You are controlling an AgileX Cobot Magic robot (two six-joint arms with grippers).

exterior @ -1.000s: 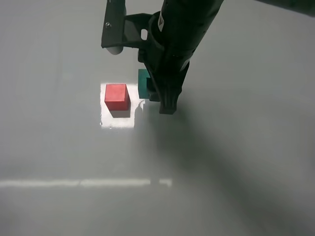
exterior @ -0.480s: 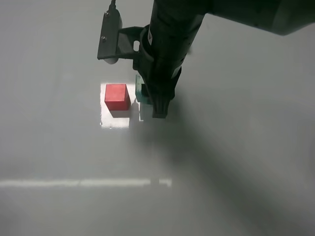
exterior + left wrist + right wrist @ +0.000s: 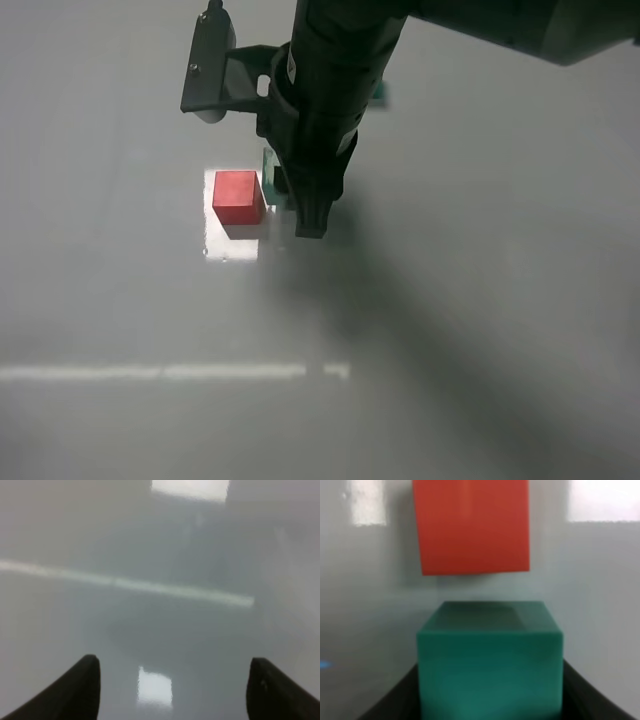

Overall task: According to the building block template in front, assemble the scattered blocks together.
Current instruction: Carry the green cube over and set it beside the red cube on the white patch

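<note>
Right tool [image 3: 490, 690]: we see it closed on the green block [image 3: 489, 657], its dark fingers [image 3: 395, 700] flanking the block's two sides.
Green block: in the high view we catch only a sliver of it [image 3: 270, 172] beside the arm, close to the red block [image 3: 238, 196] with a narrow gap between; whether it touches the table [image 3: 120, 300] we cannot tell.
Red block: we find it resting on the table in a bright glare patch, straight ahead of the green block in the right wrist view [image 3: 472, 525].
Left tool [image 3: 172, 687]: we see its two dark fingertips [image 3: 82, 680] spread wide with nothing between them, over bare table [image 3: 165, 555].
Template: we make out only a small teal bit [image 3: 379, 93] past the right arm, too hidden to describe.
</note>
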